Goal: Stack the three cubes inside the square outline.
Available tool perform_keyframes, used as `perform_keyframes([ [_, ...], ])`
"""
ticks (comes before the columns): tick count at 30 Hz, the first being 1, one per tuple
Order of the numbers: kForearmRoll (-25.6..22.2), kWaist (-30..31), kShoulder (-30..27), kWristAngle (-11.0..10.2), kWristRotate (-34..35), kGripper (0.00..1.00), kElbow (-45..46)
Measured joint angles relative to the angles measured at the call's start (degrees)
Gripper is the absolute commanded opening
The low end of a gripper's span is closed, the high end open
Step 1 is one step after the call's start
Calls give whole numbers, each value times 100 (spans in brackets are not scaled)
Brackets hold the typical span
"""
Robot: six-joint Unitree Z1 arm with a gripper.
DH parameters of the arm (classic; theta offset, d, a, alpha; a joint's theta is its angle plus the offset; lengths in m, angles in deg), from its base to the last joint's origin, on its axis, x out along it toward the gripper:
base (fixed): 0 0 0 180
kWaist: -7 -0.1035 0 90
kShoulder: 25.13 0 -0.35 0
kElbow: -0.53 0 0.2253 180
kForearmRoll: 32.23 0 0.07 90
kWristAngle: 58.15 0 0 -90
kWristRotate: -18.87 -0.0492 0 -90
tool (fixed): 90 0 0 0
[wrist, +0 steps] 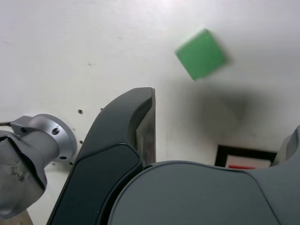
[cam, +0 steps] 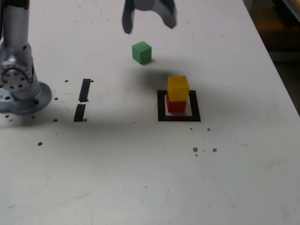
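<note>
A yellow cube [cam: 178, 87] sits on top of a red cube [cam: 176, 105] inside the square outline [cam: 161, 107] of black tape. The green cube [cam: 141, 52] rests alone on the white table, behind the stack and toward the exterior view's left. My gripper [cam: 149, 22] hangs above and just behind the green cube, jaws spread wide with nothing between them. In the wrist view the green cube [wrist: 201, 54] lies beyond the gripper [wrist: 222, 115]. A corner of the square outline [wrist: 243, 152] and a sliver of the red cube [wrist: 241, 166] show past the gripper body.
The arm's metal base [cam: 18, 79] stands at the exterior view's left, also seen as the base [wrist: 42, 140] in the wrist view. Two short black tape strips [cam: 84, 90] [cam: 79, 112] lie beside it. Small dark specks [cam: 196, 149] dot the table. The table edge [cam: 276, 70] runs along the right.
</note>
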Motion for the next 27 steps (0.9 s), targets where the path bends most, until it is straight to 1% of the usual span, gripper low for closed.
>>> perform_keyframes([
  [2,95,-276,19,45,39,99,179],
  [4,285,-541,39,175,191,99,358],
  [5,443,-683,53,277,320,98,457],
  [7,738,-912,85,464,640,97,632],
  [10,1099,-1082,97,736,1225,96,874],
  [14,1359,-1154,116,963,2019,94,1011],
  [16,1476,-1154,195,1034,2224,94,1011],
  [19,1620,-1153,364,1097,2321,91,1031],
  [25,1742,-1153,551,1111,2441,82,1204],
  [27,1803,-1153,561,1111,2515,78,1254],
])
